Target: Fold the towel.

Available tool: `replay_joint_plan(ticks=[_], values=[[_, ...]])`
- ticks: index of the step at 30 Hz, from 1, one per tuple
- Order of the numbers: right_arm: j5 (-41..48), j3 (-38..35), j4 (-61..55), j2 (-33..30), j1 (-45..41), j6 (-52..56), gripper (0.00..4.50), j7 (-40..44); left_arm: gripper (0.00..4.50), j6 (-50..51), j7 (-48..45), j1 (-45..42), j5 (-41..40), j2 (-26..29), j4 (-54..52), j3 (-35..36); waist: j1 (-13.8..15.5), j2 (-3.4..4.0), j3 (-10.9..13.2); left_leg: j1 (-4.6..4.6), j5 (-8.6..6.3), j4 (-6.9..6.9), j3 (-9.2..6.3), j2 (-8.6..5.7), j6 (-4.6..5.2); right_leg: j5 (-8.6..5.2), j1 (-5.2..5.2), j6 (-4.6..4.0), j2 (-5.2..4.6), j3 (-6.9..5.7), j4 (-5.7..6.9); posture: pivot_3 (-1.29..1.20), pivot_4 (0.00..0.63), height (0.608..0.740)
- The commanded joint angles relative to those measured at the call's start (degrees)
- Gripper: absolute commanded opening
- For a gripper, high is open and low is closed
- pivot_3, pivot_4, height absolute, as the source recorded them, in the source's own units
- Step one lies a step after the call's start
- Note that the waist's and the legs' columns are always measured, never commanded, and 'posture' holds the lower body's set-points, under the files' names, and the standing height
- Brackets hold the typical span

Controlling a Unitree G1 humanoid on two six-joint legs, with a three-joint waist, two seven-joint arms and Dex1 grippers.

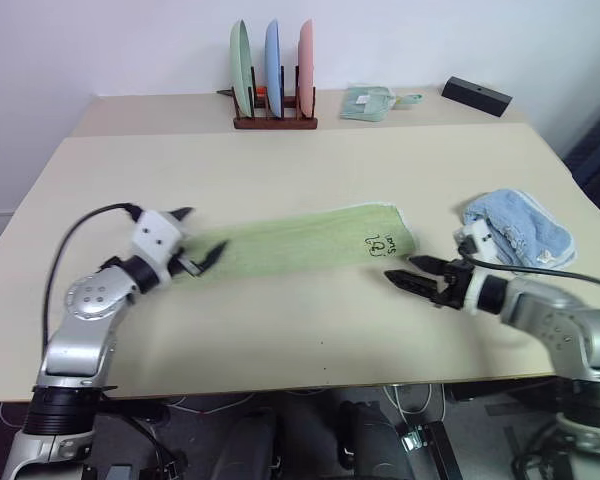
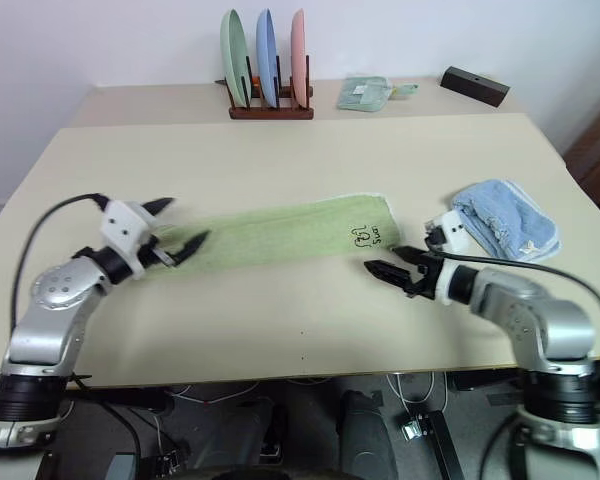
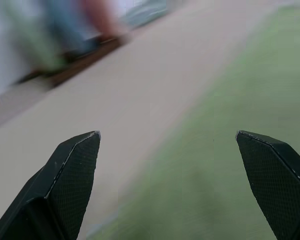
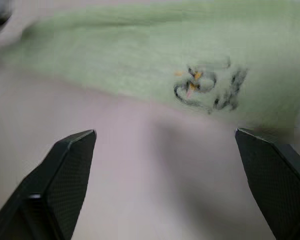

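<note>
- Two grippers flank the towel [image 1: 300,240], which lies as a long strip across the middle of the table [image 1: 280,160].
- Left gripper [image 1: 198,240] hangs over the strip's left end, fingers spread, holding nothing.
- Right gripper [image 1: 408,273] sits just beside the right end's near corner, fingers parted, empty.
- Bare tabletop runs along the towel's near edge.
- A blue cloth [image 1: 520,228] lies near the right edge.
</note>
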Motion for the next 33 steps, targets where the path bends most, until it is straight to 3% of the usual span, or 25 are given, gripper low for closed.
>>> replay_joint_plan(ticks=[1, 9, 12, 19, 23, 30, 33], values=[[2.9, -5.7, -2.1, 2.8, -3.0, 5.6, 4.50, -7.8, 4.44, -0.4, -3.0, 0.2, -0.4, 1.5, -3.0, -1.1, 0.0, 0.01, 0.0, 0.00, 0.00, 0.00, 0.01, -0.02, 0.01, 0.00, 0.00, 0.00, 0.00, 0.01, 0.00, 0.00, 0.150, 0.740], [4.5, -23.4, 8.6, 19.5, -16.3, 9.1, 4.50, -31.2, 4.44, 3.1, -5.4, 1.5, -3.1, -0.7, -6.8, -4.0, -0.2, 0.03, 0.0, 0.03, -0.06, 0.01, 0.00, -0.05, 0.18, 0.00, 0.01, 0.01, 0.23, 0.01, 0.10, 0.00, 0.150, 0.740], [4.3, -26.1, 12.8, 21.6, -19.5, 7.3, 3.68, -35.8, 4.50, 4.7, -5.9, 3.2, -4.3, -1.0, -8.9, -4.3, -0.1, 0.05, 0.0, 0.03, 0.02, -0.04, 0.00, -0.04, 0.04, -0.01, -0.01, 0.00, 0.27, 0.01, 0.13, 0.00, 0.150, 0.740], [5.3, -27.0, 15.1, 22.1, -21.7, 4.4, 0.21, -39.4, 4.50, 4.3, -5.8, 5.2, -4.6, -2.5, -8.1, -4.5, -0.5, 0.06, 0.0, 0.03, -0.12, -0.04, 0.02, -0.04, 0.33, -0.01, 0.03, 0.01, 0.31, 0.00, 0.15, 0.00, 0.150, 0.740], [6.4, -28.2, 14.0, 19.0, -21.8, 2.3, 0.09, -39.3, 4.50, 2.7, -5.4, 5.5, -3.8, -3.6, -5.8, -4.5, -0.3, 0.08, 0.0, 0.06, -0.13, -0.04, 0.02, -0.04, 0.34, -0.02, 0.06, 0.02, 0.32, -0.01, 0.15, 0.00, 0.150, 0.740], [6.0, -24.6, 12.8, 3.3, -18.3, -0.2, 0.09, -29.9, 4.50, -0.5, -5.9, 3.5, -2.1, -4.2, -0.6, -4.7, -0.2, 0.08, 0.0, 0.05, -0.20, -0.04, 0.05, -0.05, 0.48, -0.03, 0.13, 0.04, 0.32, -0.03, 0.11, 0.00, 0.150, 0.740], [3.2, -15.6, 9.1, -4.5, -16.1, -3.7, 0.09, -21.2, 4.50, -0.5, -6.2, 1.8, -1.7, -4.0, 0.1, -5.1, -0.6, 0.10, 0.0, 0.07, -0.20, -0.04, 0.08, -0.01, 0.48, -0.03, 0.11, 0.04, 0.34, -0.02, 0.11, 0.00, 0.150, 0.740]])
